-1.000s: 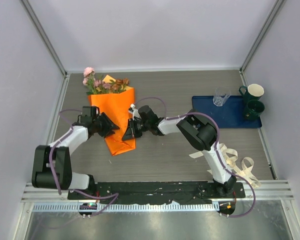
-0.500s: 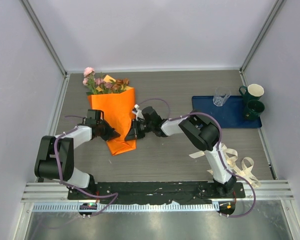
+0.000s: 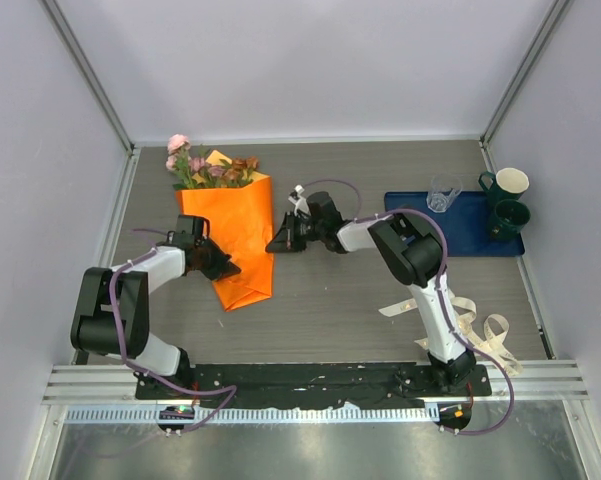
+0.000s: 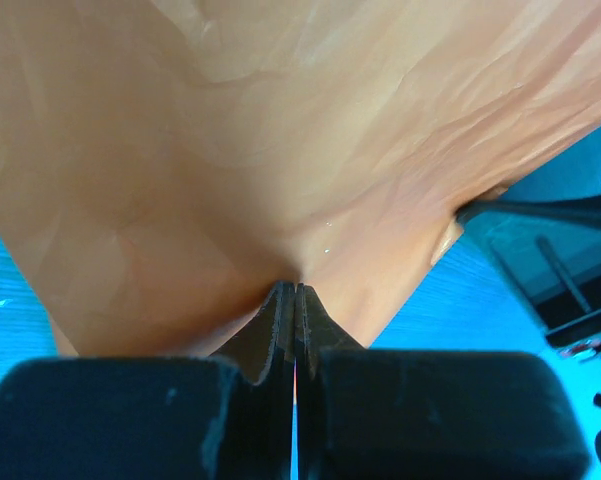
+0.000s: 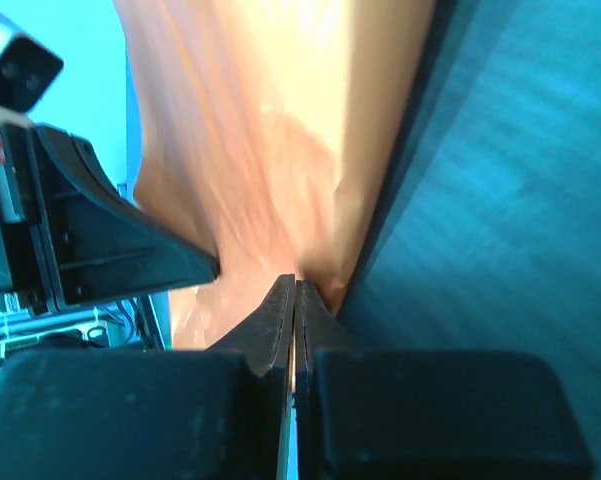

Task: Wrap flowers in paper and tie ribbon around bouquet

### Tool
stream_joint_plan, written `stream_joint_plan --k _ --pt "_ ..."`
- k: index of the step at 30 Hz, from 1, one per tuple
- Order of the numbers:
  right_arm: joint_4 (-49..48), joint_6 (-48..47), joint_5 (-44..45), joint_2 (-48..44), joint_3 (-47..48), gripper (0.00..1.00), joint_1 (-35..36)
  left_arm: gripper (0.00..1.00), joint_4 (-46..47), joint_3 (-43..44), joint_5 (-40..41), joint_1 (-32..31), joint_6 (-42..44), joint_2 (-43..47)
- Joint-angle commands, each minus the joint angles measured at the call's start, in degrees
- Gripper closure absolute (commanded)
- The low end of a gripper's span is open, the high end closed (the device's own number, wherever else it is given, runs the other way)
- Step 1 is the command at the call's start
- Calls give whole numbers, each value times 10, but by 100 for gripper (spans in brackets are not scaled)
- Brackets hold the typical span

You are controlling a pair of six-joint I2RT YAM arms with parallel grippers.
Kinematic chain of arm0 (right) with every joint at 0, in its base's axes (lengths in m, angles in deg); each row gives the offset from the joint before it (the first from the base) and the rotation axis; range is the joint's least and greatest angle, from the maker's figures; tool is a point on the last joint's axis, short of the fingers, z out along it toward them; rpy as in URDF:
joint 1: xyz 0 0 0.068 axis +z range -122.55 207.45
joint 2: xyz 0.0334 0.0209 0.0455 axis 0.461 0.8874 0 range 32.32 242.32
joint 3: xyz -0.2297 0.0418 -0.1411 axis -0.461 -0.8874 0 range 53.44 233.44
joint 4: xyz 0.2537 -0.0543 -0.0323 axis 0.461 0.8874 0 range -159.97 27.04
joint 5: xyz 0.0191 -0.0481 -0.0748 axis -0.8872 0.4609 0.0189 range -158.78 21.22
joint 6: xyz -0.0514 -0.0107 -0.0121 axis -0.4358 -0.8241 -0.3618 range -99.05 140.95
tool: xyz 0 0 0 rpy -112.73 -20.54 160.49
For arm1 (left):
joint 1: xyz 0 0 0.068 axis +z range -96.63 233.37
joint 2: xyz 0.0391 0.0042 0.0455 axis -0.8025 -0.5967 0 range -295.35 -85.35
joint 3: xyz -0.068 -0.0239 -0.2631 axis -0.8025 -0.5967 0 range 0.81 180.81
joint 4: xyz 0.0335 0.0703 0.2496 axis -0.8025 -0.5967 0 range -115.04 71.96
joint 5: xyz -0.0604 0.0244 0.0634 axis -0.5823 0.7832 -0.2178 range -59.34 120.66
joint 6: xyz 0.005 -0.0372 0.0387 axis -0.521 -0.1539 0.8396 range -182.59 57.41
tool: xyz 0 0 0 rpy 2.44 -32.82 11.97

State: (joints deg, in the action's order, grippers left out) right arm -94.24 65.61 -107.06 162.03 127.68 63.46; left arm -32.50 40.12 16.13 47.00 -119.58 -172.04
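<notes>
Orange is the main colour: a big sheet of bright orange paper [image 3: 238,235] is folded into a cone on the left of the grey wooden bench [image 3: 330,320]. A small bunch of pink and brown pretend flowers [image 3: 208,168] with green leaves pokes out of its far, wide end. The left jaws are squeezed tight on the paper in the middle of the cone's lower part; the wrinkles all run to where the tips meet. The right jaws are shut too, with their tips right at the cone's right edge, but I cannot tell if they pinch any paper or just press on it. The long cream-white ribbon [image 3: 394,310] lies in curls well away, by the foot of the right arm [image 3: 435,330], and nothing touches it. So I think the wrapping is nearly done and the tying has not begun. To do this bit well, the left jaws should hold firm but not tug, since thin paper rips easily. The right jaws should press the loose flap down flat so the cone sits snug around the stems. If both let go together the paper may spring open, so one should hold while the other fetches the ribbon.
</notes>
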Motion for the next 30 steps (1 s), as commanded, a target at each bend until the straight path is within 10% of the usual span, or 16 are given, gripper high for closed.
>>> stream_joint_plan --k 1,30 --pt "-30 28 -11 36 49 98 -20 100 -84 -15 80 3 32 -28" --pt "137 144 99 246 361 100 -101 100 -65 -54 40 4 23 -18"
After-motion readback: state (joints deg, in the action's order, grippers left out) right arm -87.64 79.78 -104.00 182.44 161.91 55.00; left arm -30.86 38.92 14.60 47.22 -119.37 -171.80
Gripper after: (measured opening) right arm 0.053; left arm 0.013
